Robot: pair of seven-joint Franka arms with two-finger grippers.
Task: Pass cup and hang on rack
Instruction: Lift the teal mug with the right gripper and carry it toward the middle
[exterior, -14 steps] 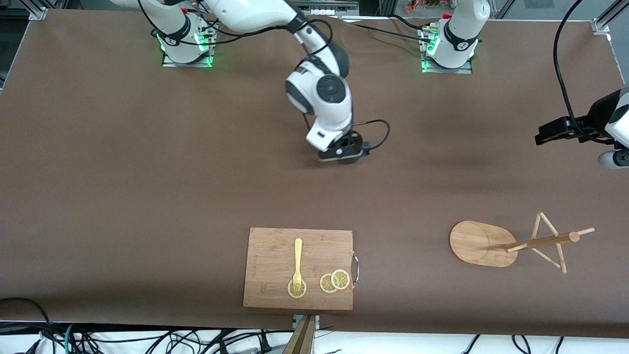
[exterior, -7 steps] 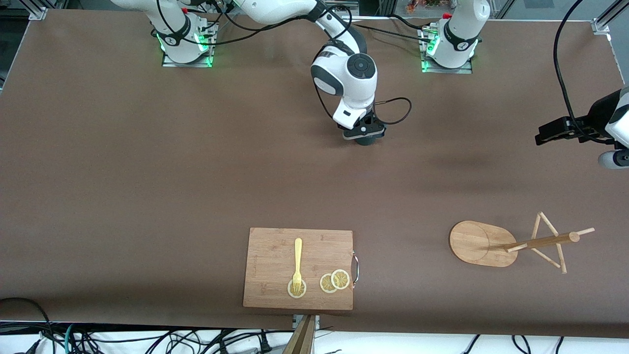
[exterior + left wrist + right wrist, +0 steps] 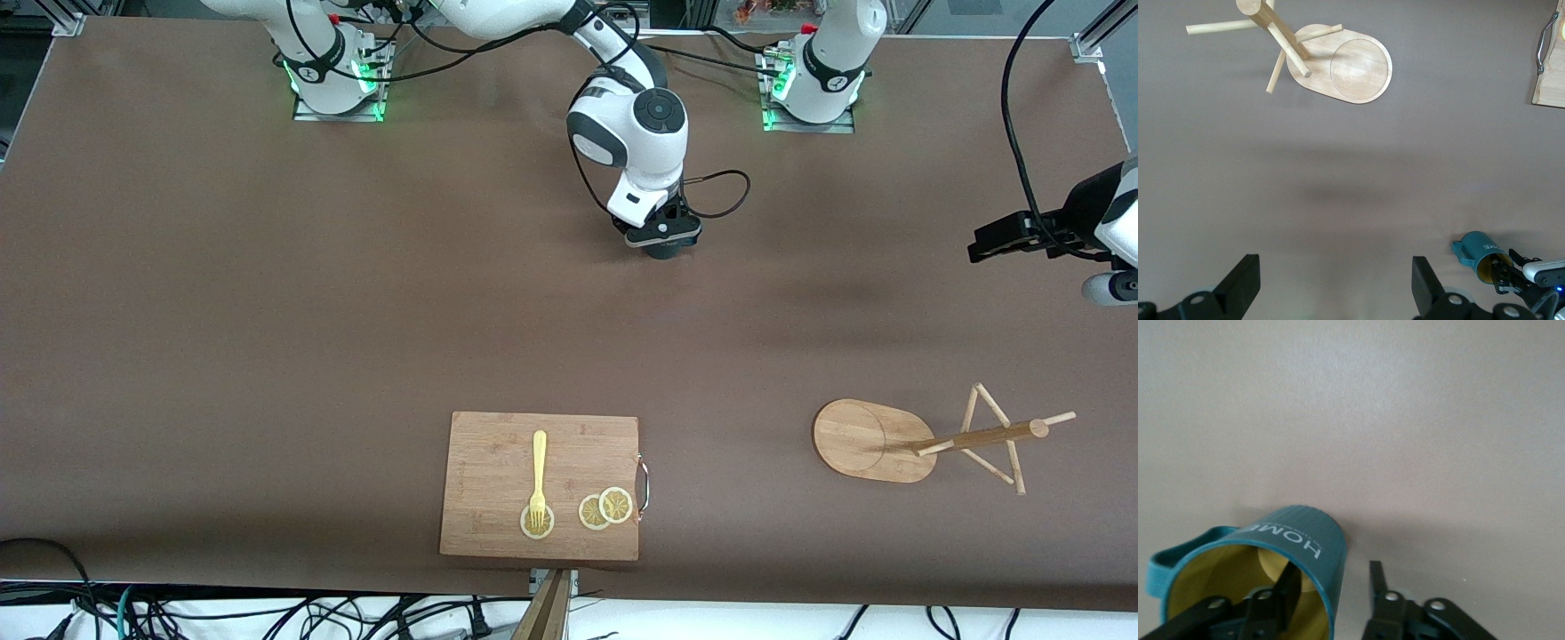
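cutting board near the front camera, untouched. at mid desk, right tool shifted toward the left arm's end within the last second and just loosened: about half open, one finger inside the cup, the other clear of its wall. cup upright on the desk, just set down. white lettering on its teal wall: "home", in capitals. rack bare, nearer the camera. left tool waiting wide open, holding nothing.
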